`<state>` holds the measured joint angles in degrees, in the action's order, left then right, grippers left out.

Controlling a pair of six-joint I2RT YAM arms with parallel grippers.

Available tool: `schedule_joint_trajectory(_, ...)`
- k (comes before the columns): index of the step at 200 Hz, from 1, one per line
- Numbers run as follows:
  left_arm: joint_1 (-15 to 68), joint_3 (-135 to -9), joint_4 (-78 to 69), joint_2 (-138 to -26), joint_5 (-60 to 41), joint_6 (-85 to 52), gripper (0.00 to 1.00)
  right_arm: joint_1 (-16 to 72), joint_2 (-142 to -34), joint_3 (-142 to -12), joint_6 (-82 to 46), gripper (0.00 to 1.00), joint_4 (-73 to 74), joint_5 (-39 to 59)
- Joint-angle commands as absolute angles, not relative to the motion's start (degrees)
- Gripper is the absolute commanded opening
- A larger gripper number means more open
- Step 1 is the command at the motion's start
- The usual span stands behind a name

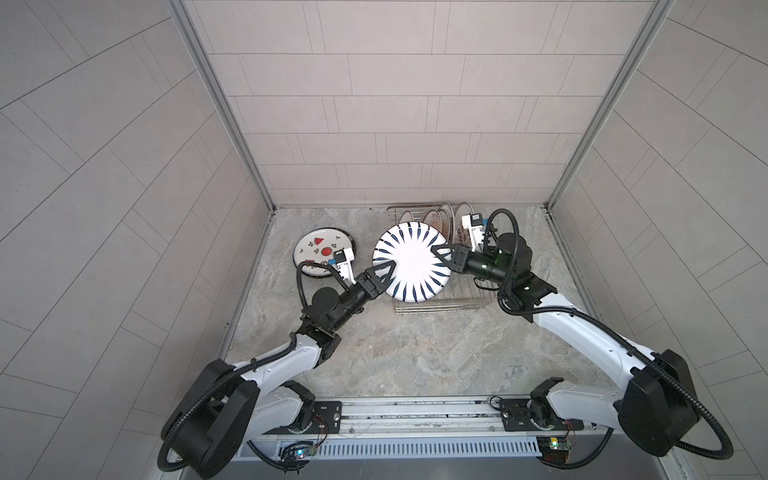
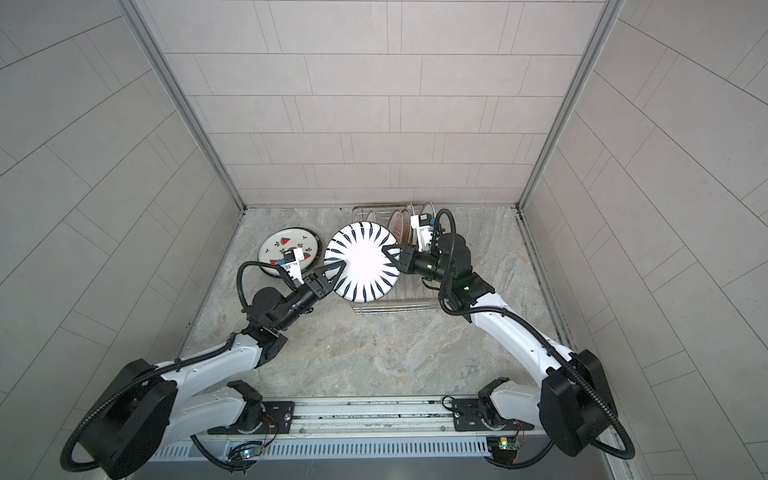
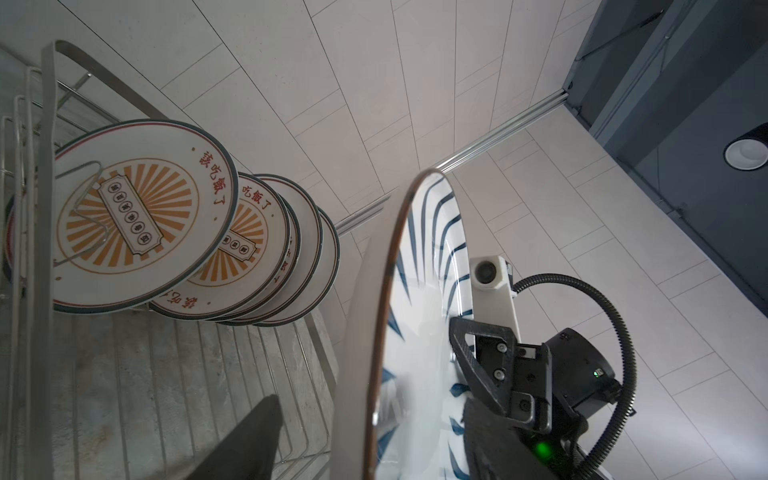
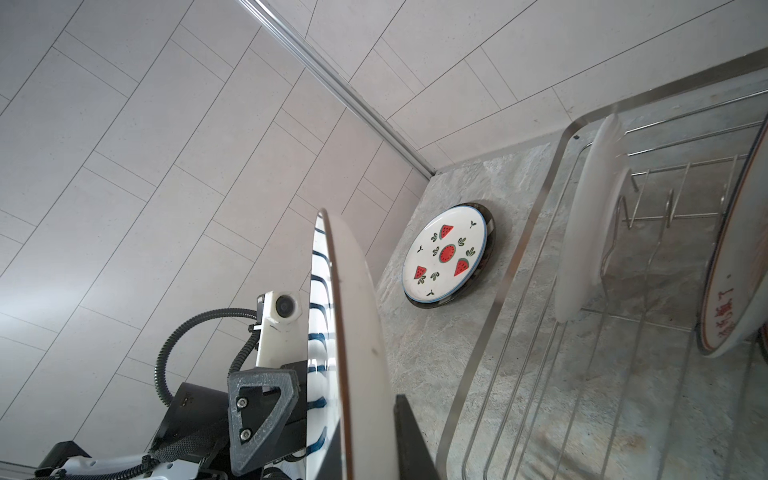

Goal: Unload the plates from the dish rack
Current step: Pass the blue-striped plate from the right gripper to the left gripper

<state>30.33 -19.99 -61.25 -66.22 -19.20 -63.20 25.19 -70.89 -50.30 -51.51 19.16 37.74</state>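
Note:
A white plate with dark radial stripes (image 1: 411, 259) (image 2: 361, 259) hangs in the air over the left end of the dish rack (image 1: 436, 307) (image 2: 390, 307). My right gripper (image 1: 435, 254) (image 2: 384, 251) (image 4: 370, 415) is shut on its right rim. My left gripper (image 1: 388, 274) (image 2: 338, 270) (image 3: 370, 403) straddles the opposite rim, open, with a gap between one finger and the plate's back (image 3: 374, 332). Several sunburst plates with red lettering (image 3: 137, 216) (image 1: 440, 220) stand upright in the dish rack (image 3: 45, 166) (image 4: 504, 291).
A watermelon plate (image 1: 322, 249) (image 2: 286, 247) (image 4: 446, 253) lies flat on the stone table, left of the rack, with a dark rim beneath it. A plain white plate (image 4: 586, 241) stands edge-on in the rack. Tiled walls close in the back and both sides.

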Motion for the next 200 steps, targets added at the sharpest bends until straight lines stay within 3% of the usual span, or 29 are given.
schedule_joint_trajectory(1,30.02,-19.54,-65.87,-64.72,-20.93,-66.99,0.64,25.33,-71.00,-54.24,-54.83,0.07,28.29,40.55)
schedule_joint_trajectory(46,30.00,-19.62,-64.14,-64.15,-23.67,-68.80,0.39,24.97,-71.95,-56.10,-52.71,0.07,25.67,40.24)
schedule_joint_trajectory(103,29.67,-19.86,-65.75,-66.63,-26.14,-70.46,0.20,24.80,-75.73,-58.55,-51.81,0.08,24.66,42.21)
schedule_joint_trajectory(168,28.66,-20.04,-70.67,-70.72,-25.91,-72.59,0.10,26.54,-77.23,-59.10,-47.00,0.15,19.94,43.04)
schedule_joint_trajectory(200,28.44,-19.95,-71.98,-71.78,-24.56,-72.86,0.07,26.48,-76.66,-58.45,-45.73,0.32,17.57,41.08)
